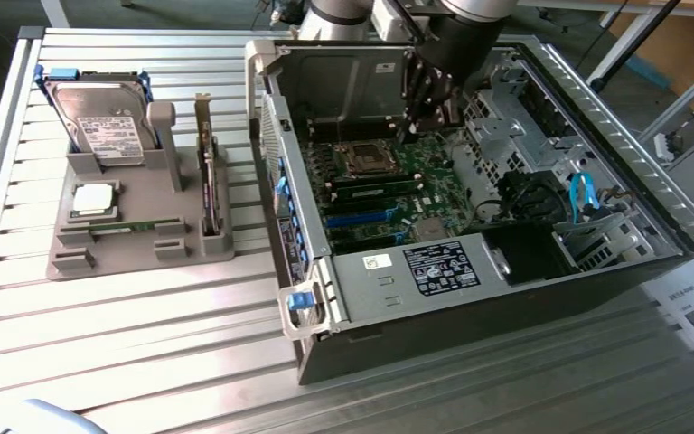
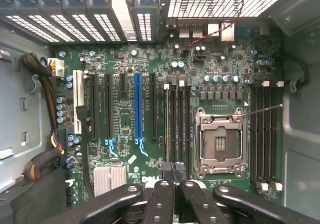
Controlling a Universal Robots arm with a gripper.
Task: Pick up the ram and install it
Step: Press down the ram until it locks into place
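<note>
Across the slatted metal desk (image 1: 142, 362), an open computer case (image 1: 588, 289) fills the exterior view from 12 o'clock round to 4 o'clock, with its green motherboard (image 1: 383, 194) exposed. At 12 o'clock the robot arm (image 1: 468, 27) reaches down into the case. Toward 9 o'clock stands a grey parts holder (image 1: 196, 253), well apart from the arm. It carries a hard drive (image 1: 100, 122) upright at its far end, an expansion card (image 1: 209, 181) on edge along its side, and a square silver processor (image 1: 94, 201). The ram (image 1: 124, 226) lies as a thin green strip near the holder's front. The gripper (image 2: 173, 171) hangs over the motherboard's memory slots (image 2: 177, 124), fingers pressed together; they pinch nothing.
</note>
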